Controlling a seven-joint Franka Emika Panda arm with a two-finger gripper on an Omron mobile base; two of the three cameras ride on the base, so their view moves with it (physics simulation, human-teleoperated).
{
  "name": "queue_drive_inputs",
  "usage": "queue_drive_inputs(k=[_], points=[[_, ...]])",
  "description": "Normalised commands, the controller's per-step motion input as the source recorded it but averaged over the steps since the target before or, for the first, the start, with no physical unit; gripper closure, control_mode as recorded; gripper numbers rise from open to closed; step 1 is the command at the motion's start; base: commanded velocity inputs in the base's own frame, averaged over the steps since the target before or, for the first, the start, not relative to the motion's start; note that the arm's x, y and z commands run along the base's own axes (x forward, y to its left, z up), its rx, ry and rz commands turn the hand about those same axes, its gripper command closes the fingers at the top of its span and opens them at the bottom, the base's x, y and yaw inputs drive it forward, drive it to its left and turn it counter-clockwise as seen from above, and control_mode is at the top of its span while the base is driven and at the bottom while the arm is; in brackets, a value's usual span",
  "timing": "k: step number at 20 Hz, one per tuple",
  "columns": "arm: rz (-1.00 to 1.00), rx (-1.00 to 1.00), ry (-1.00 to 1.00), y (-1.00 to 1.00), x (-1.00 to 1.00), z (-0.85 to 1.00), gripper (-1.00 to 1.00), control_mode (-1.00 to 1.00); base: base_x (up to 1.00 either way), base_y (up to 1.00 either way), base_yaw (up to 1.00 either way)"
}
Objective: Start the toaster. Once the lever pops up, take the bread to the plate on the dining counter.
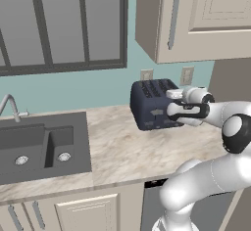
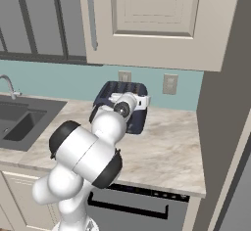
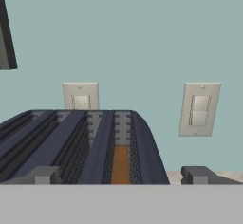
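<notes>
Tool at the toaster, bread down in its slot

The toaster (image 1: 152, 105) stands at the counter's (image 1: 122, 147) back edge by the wall; the tool (image 3: 121, 175), jaws spread wide and empty, hovers at its near end. The bread (image 3: 120, 163) sits in the rightmost slot, likely light, stiff and crumbly, so pinch its top edge gently across the flat faces.

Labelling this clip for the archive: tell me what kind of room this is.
A kitchen, rendered in simulation. A navy toaster stands on a marble worktop beside a dark sink, with cream wall cabinets above.
</notes>
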Motion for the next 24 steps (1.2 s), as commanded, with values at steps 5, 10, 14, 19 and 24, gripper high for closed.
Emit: queue_drive_inputs(k=[5,10,14,19,24], points=[[0.00,0.00,0.00,0.00,0.00,0.00,-1.00,-1.00,0.00,0.00,0.00],[0.00,0.00,0.00,0.00,0.00,0.00,-1.00,-1.00,0.00,0.00,0.00],[0.00,0.00,0.00,0.00,0.00,0.00,-1.00,-1.00,0.00,0.00,0.00],[0.00,0.00,0.00,0.00,0.00,0.00,-1.00,-1.00,0.00,0.00,0.00],[0.00,0.00,0.00,0.00,0.00,0.00,-1.00,-1.00,0.00,0.00,0.00]])
